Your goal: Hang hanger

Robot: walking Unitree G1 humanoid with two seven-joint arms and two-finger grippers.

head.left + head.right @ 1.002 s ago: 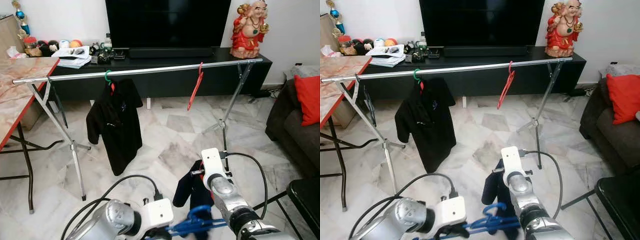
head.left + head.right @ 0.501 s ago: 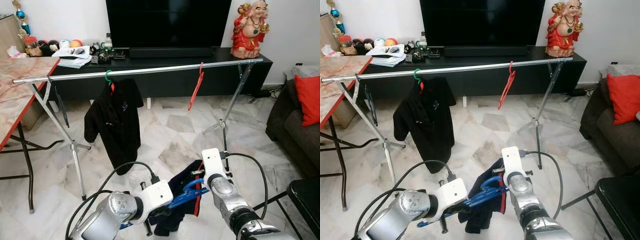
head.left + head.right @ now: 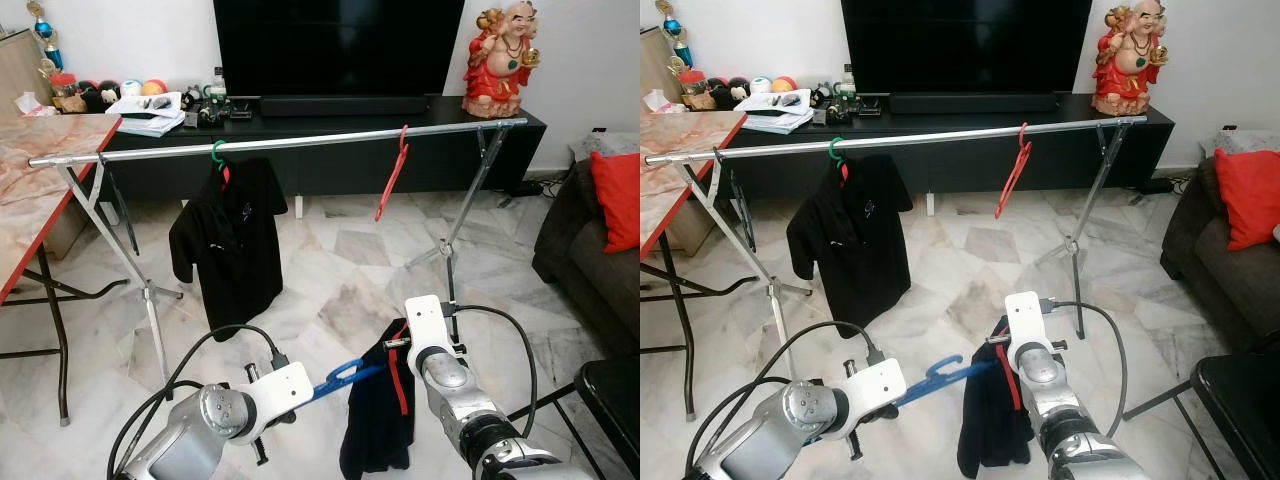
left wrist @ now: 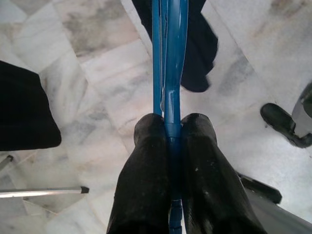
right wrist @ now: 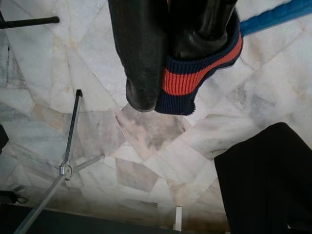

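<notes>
Left wrist view — left gripper [image 4: 173, 134] clamps blue hanger [image 4: 170, 58].

home living room, large television [image 3: 338, 45] on low black cabinet [image 3: 330, 150], marble floor [image 3: 330, 290], sofa [image 3: 590, 250] with red cushion [image 3: 618, 195]

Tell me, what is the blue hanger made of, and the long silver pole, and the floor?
The blue hanger looks like smooth, glossy plastic: solid blue with moulded ridges. The left gripper pinches it. The long silver pole looks like polished metal, shiny and thin; it holds a black shirt without bending. The floor looks like polished marble tiles, pale with grey veins, though it could be an imitation.
</notes>
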